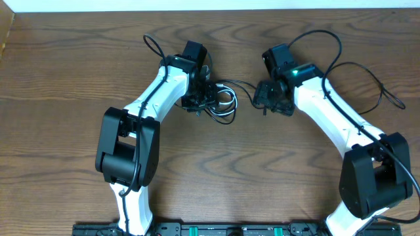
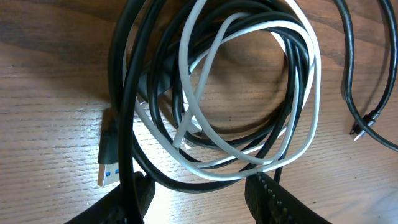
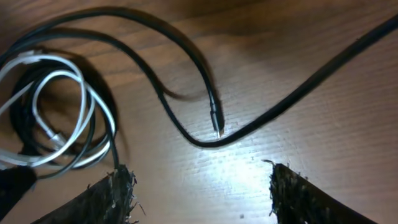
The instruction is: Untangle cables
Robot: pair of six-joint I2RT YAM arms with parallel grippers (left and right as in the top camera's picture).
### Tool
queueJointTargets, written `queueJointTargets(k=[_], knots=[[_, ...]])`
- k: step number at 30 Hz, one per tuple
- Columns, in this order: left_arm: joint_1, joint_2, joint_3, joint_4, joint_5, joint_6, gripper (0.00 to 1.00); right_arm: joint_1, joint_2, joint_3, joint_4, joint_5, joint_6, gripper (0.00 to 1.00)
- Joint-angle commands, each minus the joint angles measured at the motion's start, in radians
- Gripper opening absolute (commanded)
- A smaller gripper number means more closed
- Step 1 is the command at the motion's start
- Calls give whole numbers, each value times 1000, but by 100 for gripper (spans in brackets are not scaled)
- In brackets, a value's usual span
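A tangle of black cables and one white cable lies coiled at the table's middle. In the left wrist view the white cable loops through the black coils, and a USB plug lies at the left. My left gripper is open right at the coil's edge, with one black strand running across its left finger. My right gripper is open and empty over bare wood. A black cable's small plug end lies just ahead of it, and the coil sits to its left.
A loose black cable end lies right of the coil. Thick black arm cables loop over the table at the back left and far right. The table is brown wood.
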Motion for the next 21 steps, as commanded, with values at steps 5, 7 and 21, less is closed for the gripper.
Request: queueJointTargets(k=[5, 7, 21], knots=[[2, 4, -6, 0, -14, 6, 79, 5, 7, -88, 116, 20, 53, 71], [2, 4, -6, 0, -14, 6, 91, 5, 7, -105, 136, 22, 53, 71], [3, 4, -6, 0, -14, 6, 99, 5, 7, -157, 275, 109, 52, 73]])
